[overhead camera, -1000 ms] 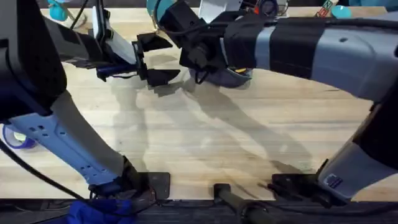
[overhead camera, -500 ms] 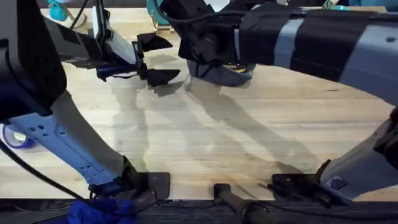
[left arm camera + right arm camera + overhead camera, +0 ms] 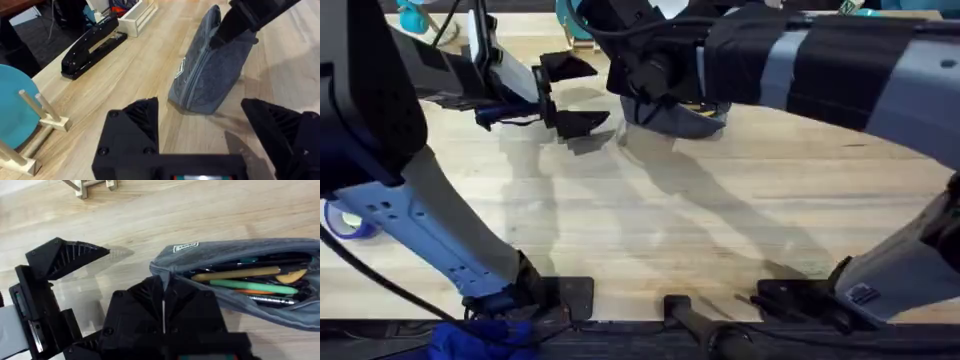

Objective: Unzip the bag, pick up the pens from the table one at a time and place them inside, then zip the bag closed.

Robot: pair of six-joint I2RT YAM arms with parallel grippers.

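The grey-blue bag (image 3: 200,255) stands on the table (image 3: 700,220) with its zipper open, and several pens (image 3: 250,282) lie inside it. My right gripper (image 3: 163,287) is shut on the zipper pull at one end of the opening. In the left wrist view it pinches the top of the bag (image 3: 210,75). My left gripper (image 3: 570,95) hovers open just to the left of the bag (image 3: 690,120), its fingers (image 3: 140,117) spread wide with nothing between them.
A black stapler (image 3: 92,45) lies beyond the bag near the table's far edge, beside a white box (image 3: 135,15). A blue disc with wooden pegs (image 3: 20,110) stands at the far left. The near half of the table is bare wood except for a roll of blue tape at the left.
The right arm has risen slightly over the last second, its gripper staying at the bag. The left arm has not moved.
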